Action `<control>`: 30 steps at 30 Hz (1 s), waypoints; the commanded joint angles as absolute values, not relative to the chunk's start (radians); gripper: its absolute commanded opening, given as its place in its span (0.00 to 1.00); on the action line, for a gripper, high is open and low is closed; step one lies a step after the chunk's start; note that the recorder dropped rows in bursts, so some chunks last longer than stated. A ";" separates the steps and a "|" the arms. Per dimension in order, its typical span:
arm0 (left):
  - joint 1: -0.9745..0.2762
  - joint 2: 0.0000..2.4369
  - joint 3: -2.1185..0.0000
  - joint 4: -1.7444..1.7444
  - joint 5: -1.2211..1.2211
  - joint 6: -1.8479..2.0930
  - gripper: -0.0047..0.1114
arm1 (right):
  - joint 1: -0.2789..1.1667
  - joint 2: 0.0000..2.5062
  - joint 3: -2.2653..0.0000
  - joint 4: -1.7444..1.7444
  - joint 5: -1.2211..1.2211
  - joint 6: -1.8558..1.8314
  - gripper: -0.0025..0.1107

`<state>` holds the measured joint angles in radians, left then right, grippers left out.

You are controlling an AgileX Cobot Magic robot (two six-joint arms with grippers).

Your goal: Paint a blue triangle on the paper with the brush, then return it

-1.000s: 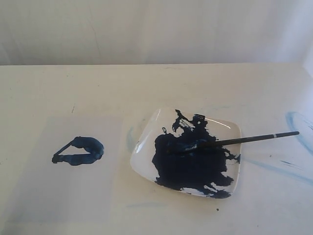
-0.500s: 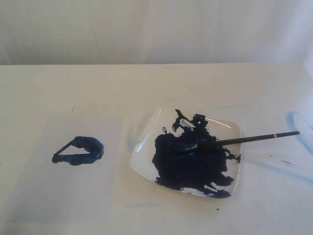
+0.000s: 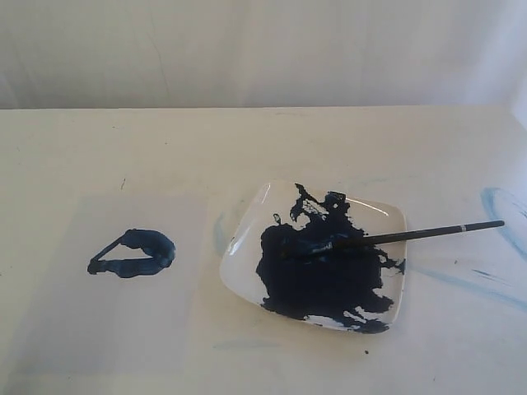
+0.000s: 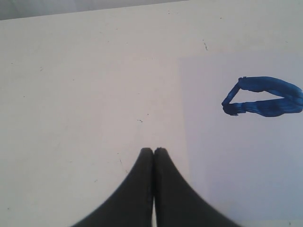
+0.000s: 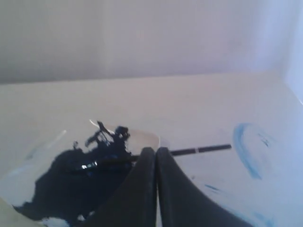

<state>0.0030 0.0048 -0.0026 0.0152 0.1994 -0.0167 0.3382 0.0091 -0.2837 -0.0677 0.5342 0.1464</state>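
The blue triangle [image 3: 132, 253] is a small dark-blue outline with a rounded corner on the pale paper [image 3: 115, 313], left of the dish. The left wrist view also shows the blue triangle [image 4: 265, 97] on the paper [image 4: 236, 165]. The brush [image 3: 412, 235] lies with its tip in the paint pool and its black handle reaching right over the dish rim. My left gripper [image 4: 154, 150] is shut and empty, hovering over bare tabletop beside the paper edge. My right gripper [image 5: 156, 150] is shut and empty, pointing forward toward the dish and brush [image 5: 199, 151]. Neither gripper appears in the exterior view.
A white square dish [image 3: 387, 218] holds a large dark-blue paint pool [image 3: 321, 280]. Faint light-blue smears [image 3: 502, 214] mark the table at the right. The cream tabletop [image 3: 247, 148] ends at a white backdrop behind.
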 commanded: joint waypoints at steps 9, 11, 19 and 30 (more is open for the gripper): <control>-0.003 0.000 0.000 0.009 0.195 -0.024 0.04 | 0.339 0.000 0.000 -0.133 0.315 0.158 0.02; -0.003 0.000 0.000 0.009 0.195 -0.024 0.04 | 0.339 0.000 0.000 -0.131 0.341 0.160 0.02; -0.003 0.000 0.000 0.009 0.195 -0.024 0.04 | 0.178 0.000 0.000 -0.118 0.335 0.160 0.02; -0.003 0.000 0.000 0.009 0.195 -0.024 0.04 | 0.128 0.000 0.000 -0.005 0.331 0.000 0.02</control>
